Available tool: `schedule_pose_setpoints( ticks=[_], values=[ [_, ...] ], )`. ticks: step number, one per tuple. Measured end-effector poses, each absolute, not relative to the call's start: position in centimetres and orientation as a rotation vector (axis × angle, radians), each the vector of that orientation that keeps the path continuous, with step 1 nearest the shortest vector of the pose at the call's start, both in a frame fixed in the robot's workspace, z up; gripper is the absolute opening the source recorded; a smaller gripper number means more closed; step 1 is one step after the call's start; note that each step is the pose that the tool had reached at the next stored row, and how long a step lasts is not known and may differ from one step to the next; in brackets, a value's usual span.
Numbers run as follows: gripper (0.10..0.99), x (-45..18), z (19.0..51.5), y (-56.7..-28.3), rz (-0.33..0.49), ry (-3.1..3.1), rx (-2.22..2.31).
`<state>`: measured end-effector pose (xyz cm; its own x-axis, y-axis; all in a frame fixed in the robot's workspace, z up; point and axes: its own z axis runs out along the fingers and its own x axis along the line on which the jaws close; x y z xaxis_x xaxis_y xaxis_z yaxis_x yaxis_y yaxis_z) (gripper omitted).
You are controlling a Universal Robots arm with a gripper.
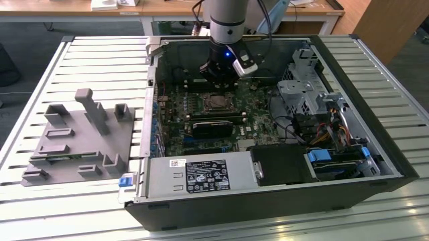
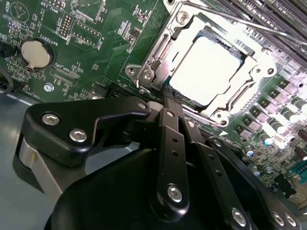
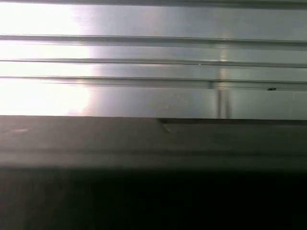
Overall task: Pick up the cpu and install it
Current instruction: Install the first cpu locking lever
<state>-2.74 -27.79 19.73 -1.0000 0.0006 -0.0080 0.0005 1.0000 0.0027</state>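
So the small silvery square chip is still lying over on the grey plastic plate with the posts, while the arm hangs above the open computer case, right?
Not quite. The small silvery square chip sits in the metal socket frame on the green circuit board, as the second wrist view shows. The arm does hang above the open computer case.

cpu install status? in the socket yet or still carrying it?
Looks done: the cpu lies flat inside the socket frame on the motherboard, and nothing is between the fingers. In hand: the gripper sits shut, its tip beside the socket's edge. Left: the thin metal lever is seen above the socket; I can't tell whether the socket is latched.
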Motion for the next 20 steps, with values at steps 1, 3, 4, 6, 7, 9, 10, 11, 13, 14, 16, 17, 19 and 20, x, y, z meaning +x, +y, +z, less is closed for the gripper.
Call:
schedule_pose_setpoints(
  ticks=[1, 3, 4, 6, 7, 9, 10, 11, 13, 14, 16, 17, 19, 20],
  values=[
    [0.106, -2.7, 19.7, -27.8, 0.015, 3.134, 0.0],
    [0.106, -2.7, 19.7, -27.8, 0.036, 3.134, -0.001],
    [0.106, -2.7, 19.7, -27.8, 0.048, 3.134, -0.002],
    [0.106, -2.7, 19.7, -27.8, 0.071, 3.133, -0.004],
    [0.106, -2.7, 19.7, -27.8, 0.078, 3.133, -0.004],
    [0.106, -2.7, 19.7, -27.8, 0.08, 3.133, -0.005],
    [0.106, -2.7, 19.8, -27.8, 0.081, 3.132, -0.006],
    [0.106, -2.7, 19.8, -27.8, 0.081, 3.133, -0.006],
    [0.106, -2.7, 20.0, -27.8, 0.08, 3.133, -0.006],
    [0.106, -2.7, 20.2, -27.8, 0.08, 3.133, -0.006],
    [0.106, -2.7, 20.5, -27.8, 0.08, 3.133, -0.006],
    [0.106, -2.7, 20.6, -27.8, 0.08, 3.133, -0.006],
    [0.106, -2.7, 20.7, -27.8, 0.079, 3.133, -0.006],
    [0.106, -2.7, 20.7, -27.8, 0.079, 3.133, -0.006]
  ],
)
